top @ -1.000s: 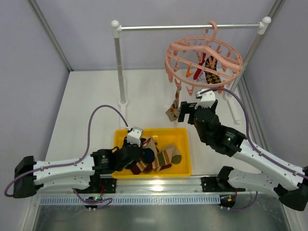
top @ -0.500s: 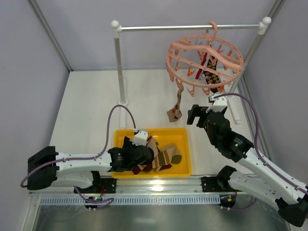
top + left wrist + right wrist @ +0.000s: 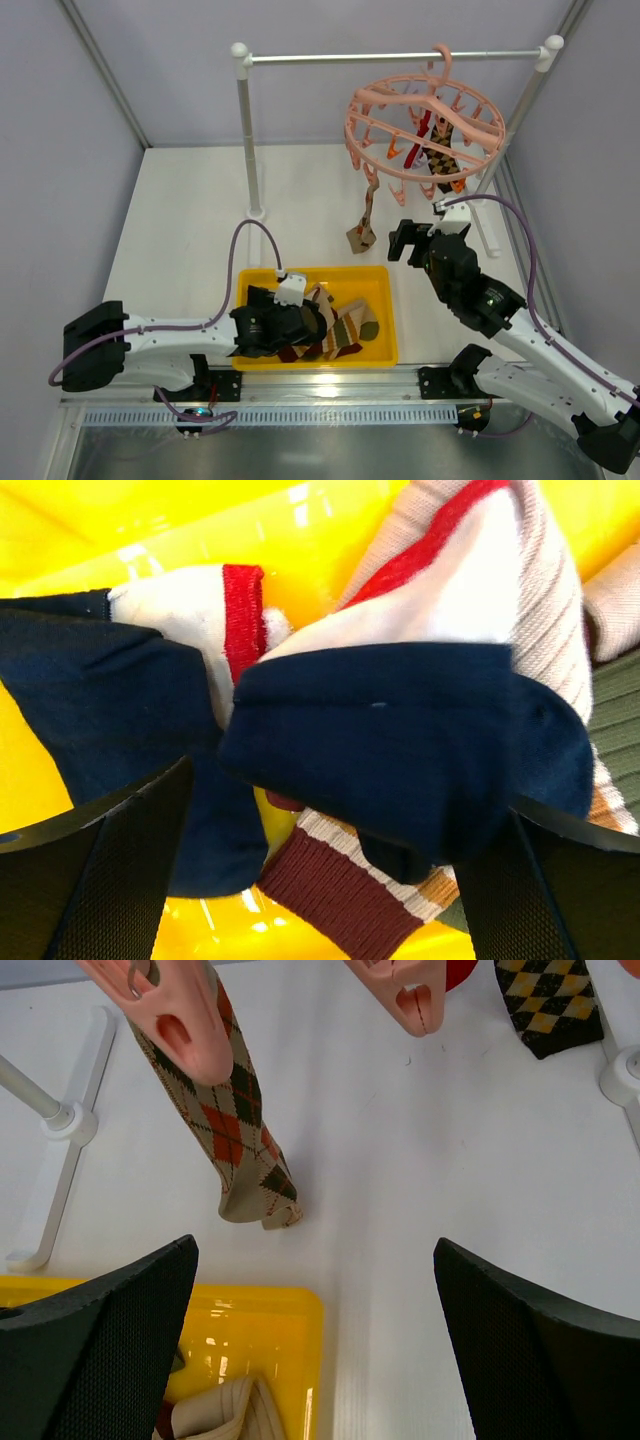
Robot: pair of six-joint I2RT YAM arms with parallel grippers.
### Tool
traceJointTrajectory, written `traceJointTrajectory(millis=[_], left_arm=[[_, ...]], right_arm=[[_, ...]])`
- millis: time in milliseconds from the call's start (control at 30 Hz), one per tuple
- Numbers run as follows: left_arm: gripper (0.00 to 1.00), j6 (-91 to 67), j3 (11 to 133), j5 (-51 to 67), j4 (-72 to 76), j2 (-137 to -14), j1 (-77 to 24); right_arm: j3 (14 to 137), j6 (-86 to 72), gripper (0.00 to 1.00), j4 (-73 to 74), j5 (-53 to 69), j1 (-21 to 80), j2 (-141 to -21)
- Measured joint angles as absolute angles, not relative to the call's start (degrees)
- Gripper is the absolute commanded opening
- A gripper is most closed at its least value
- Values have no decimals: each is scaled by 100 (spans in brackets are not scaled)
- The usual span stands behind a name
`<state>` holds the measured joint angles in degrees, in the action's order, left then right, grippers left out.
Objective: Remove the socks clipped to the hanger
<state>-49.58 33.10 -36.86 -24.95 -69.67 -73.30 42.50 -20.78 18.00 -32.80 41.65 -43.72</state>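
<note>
Low at lower centre, the left gripper (image 3: 308, 322) gapes wide; the right gripper (image 3: 400, 240), raised centre-right, hangs equally parted.

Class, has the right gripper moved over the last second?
Yes. The right gripper shifted right, past the yellow bin's far right corner.

dark argyle sock (image 3: 548, 1005) and pink clips (image 3: 190, 1000) run off the top edge
</note>
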Motion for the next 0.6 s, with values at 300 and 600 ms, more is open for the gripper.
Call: traceJointTrajectory(millis=[300, 600], left_arm=[[100, -5026, 4182, -3817, -3153, -6965, -7629], [99, -5011, 5028, -4106, -3844, -6945, -7686]], right_arm=[[4246, -2117, 100, 1800, -3277, 4136, -4372], [4215, -2117, 100, 1804, -3277, 4099, -4305]])
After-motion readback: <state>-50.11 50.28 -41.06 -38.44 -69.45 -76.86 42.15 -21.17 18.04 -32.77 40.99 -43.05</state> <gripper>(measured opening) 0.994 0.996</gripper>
